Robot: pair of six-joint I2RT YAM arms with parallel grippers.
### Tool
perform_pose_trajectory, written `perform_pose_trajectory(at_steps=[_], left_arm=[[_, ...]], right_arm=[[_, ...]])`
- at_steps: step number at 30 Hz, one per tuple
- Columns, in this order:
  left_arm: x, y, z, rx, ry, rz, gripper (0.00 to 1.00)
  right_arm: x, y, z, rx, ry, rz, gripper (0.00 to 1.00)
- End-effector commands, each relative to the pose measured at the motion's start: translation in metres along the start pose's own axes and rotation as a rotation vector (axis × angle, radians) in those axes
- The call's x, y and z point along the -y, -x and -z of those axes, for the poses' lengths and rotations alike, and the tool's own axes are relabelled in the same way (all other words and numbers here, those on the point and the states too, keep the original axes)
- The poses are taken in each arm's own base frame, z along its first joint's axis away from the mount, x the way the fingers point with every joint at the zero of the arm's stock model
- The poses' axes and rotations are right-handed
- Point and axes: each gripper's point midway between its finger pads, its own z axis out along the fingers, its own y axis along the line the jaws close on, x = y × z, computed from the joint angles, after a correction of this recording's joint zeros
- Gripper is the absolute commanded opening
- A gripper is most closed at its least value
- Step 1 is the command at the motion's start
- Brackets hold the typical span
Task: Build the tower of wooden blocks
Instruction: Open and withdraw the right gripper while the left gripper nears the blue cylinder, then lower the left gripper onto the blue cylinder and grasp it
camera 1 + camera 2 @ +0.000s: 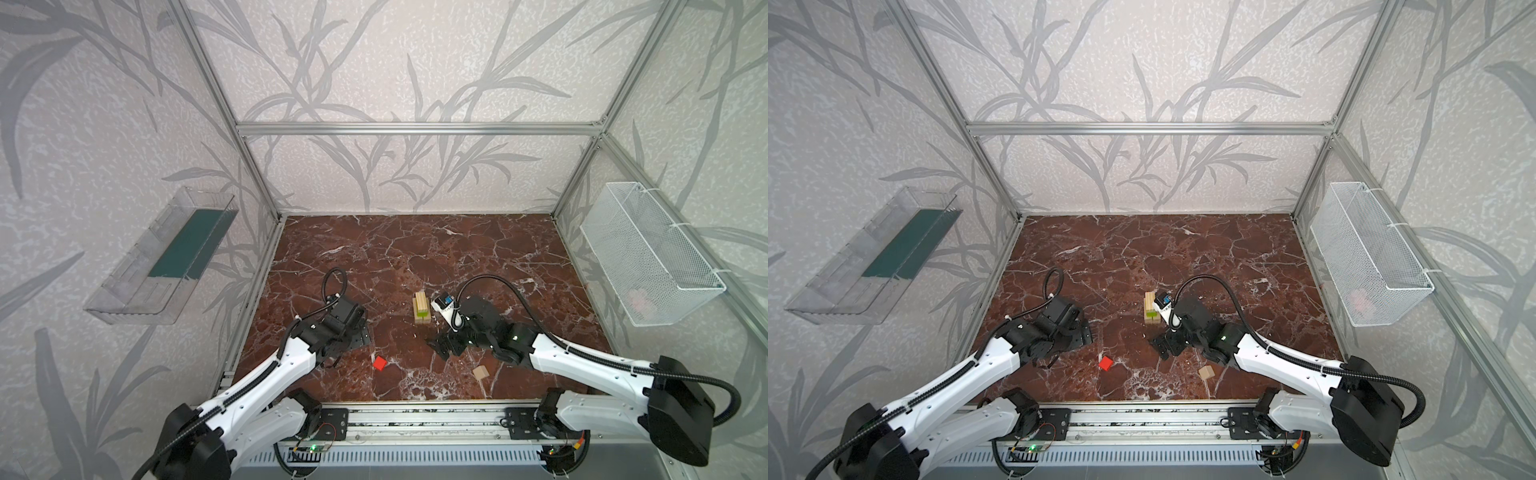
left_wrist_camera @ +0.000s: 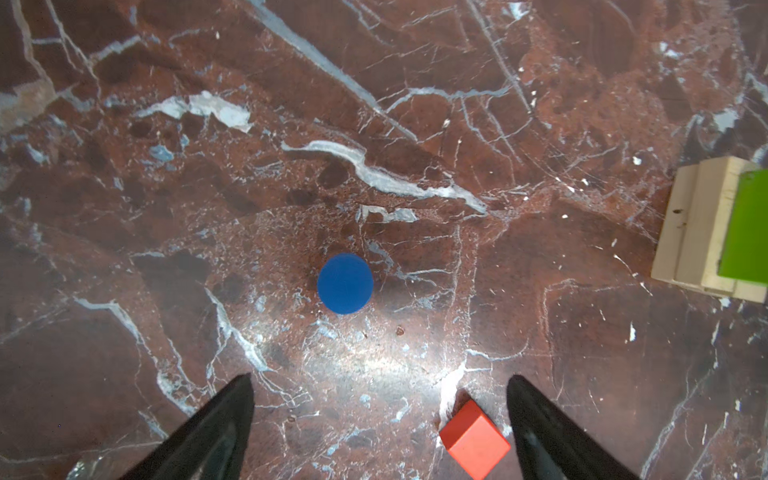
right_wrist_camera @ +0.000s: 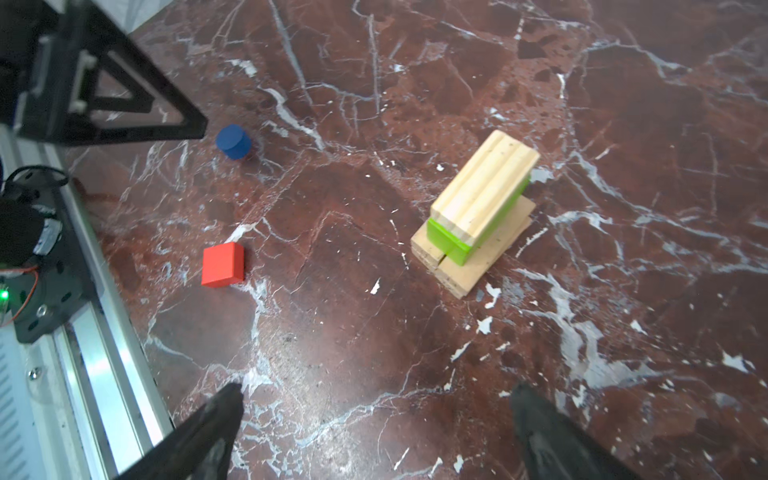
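The wood block tower [image 1: 421, 307] [image 1: 1152, 309] stands mid-table: pale bars at the base, a lime-green bar [image 3: 453, 239] on them, pale bars on top [image 3: 484, 187]. A red block [image 1: 380, 363] [image 3: 223, 264] lies loose in front of it, left of centre. The blue disc [image 2: 345, 283] [image 3: 233, 141] rests on the table ahead of my left gripper [image 2: 380, 377], which is open and holds nothing. In the left wrist view the red block [image 2: 474, 440] shows close to one finger, untouched. My right gripper [image 3: 377, 386] [image 1: 440, 347] is open and empty, just in front of the tower. A pale block [image 1: 481, 372] lies near the front.
A white wire basket [image 1: 648, 257] hangs on the right wall and a clear tray [image 1: 166, 257] on the left wall. A metal rail [image 1: 415, 415] runs along the front edge. My left gripper [image 1: 359, 334] hides the blue disc in both top views.
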Motion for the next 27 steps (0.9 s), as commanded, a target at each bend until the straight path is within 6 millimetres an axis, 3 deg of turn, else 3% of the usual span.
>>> perform_pose_trajectory(at_steps=[1, 9, 27], left_arm=[[-0.006, 0.000, -0.007, -0.026, 0.044, 0.057, 0.89], [-0.004, 0.001, -0.024, -0.051, 0.044, 0.115, 0.78], [-0.013, 0.009, -0.047, -0.066, 0.116, 0.178, 0.60]], right_arm=[[-0.016, 0.027, 0.006, 0.157, 0.084, 0.113, 0.99], [-0.036, 0.014, 0.001, 0.197, 0.188, 0.178, 0.99], [-0.029, 0.025, 0.009, 0.296, 0.119, 0.217, 0.99]])
